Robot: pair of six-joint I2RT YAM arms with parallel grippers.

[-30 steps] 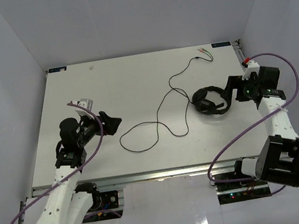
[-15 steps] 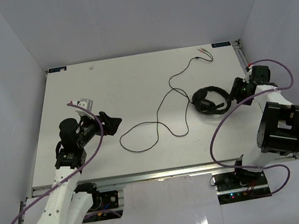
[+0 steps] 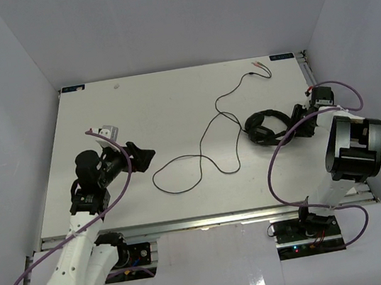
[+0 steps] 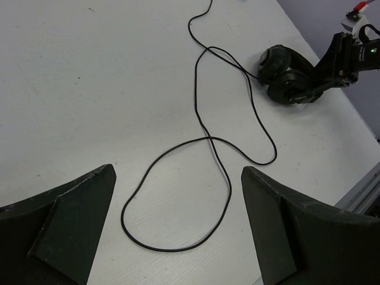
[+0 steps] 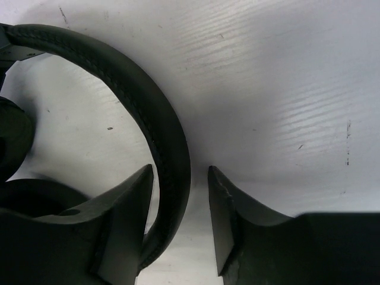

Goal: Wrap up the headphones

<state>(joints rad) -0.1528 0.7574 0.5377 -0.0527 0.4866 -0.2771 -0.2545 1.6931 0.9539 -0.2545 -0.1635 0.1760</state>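
**STATUS: RIGHT PINCER ASTRIDE THE HEADBAND, LEFT PINCER OPEN AND EMPTY**

1. Desk. You see the white desk [image 3: 170,102] from above, with both arm bases at its near edge.

2. Arms. The left arm [image 3: 82,230] reaches over the left half of the desk. The right arm [image 3: 352,147] stands folded at the right edge of the desk, with a purple cable [image 3: 280,165] looping from it over the near right part of the desk.

3. Headphones. The headphones [image 3: 267,127] lie on the right half of the desk, close to its right edge and about midway between its near and far edges. In the left wrist view the two earcups [image 4: 274,59] rest one against the other.

4. Cable. The thin black cable [image 3: 204,158] runs from the headphones in loose loops over the middle of the desk. Its plugs [image 3: 260,67] lie near the far edge of the desk.

5. Left pincer. The left pincer [image 4: 178,178] hangs above the left half of the desk with its jaws spread wide. It has hold of nothing. A cable loop lies on the desk in front of it.

6. Right pincer. The right pincer [image 5: 180,172] is low over the desk at the right side of the headphones. Its jaws stand partly apart, one on each side of the padded headband [image 5: 119,71]. One finger is against the band. A gap shows between the band and the other finger, so the band is not clamped.
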